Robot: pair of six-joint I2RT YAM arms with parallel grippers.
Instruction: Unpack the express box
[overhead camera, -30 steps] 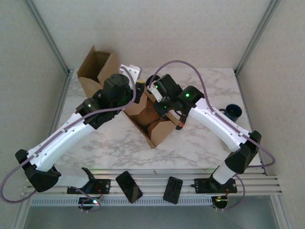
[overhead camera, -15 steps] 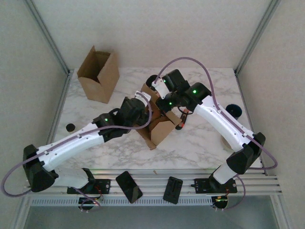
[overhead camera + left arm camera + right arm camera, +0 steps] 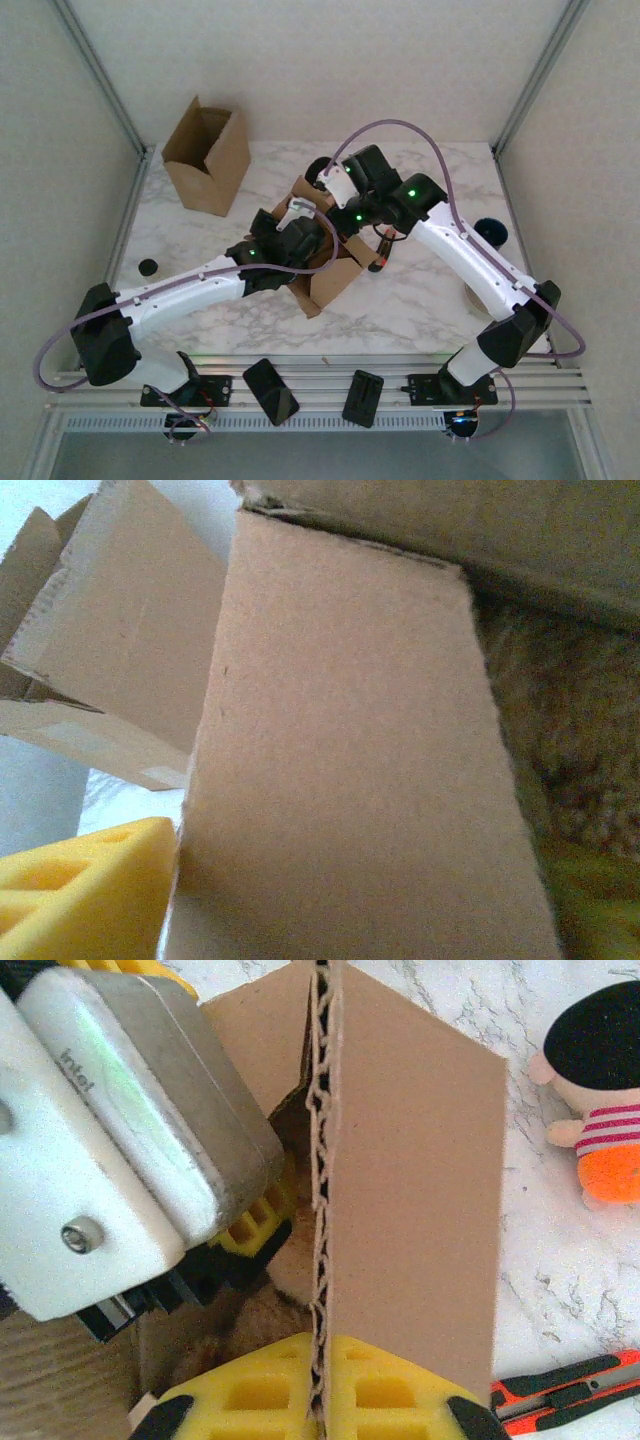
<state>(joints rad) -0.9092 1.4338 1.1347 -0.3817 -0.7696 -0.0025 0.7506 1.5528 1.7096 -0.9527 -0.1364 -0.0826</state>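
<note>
Since one second ago, the left arm has come down lower over the box at mid-table; the second box point(image 3: 205, 155) at the back left now stands uncovered and upright, well apart.

Left arm pose: stretched low from its base at the near left; forearm running up and right; wrist bent down over the box's open top; left gripper point(image 3: 305, 222) dips inside it. In the left wrist view, one yellow finger point(image 3: 80, 890) sits at the lower left and a blurred yellow patch at the lower right, with a cardboard panel point(image 3: 340, 760) between; the fingers stand apart, clamped on nothing visible.

Right arm pose: elbow out near the right edge; forearm reaching back and left; wrist turned down at the box's far side. Right gripper point(image 3: 322, 1402) is closed on the edge of an upright flap point(image 3: 410, 1190), one yellow finger on each face.

Beside the box, a doll point(image 3: 600, 1110) and an orange cutter point(image 3: 565, 1380) lie on the marble table point(image 3: 420, 300).
</note>
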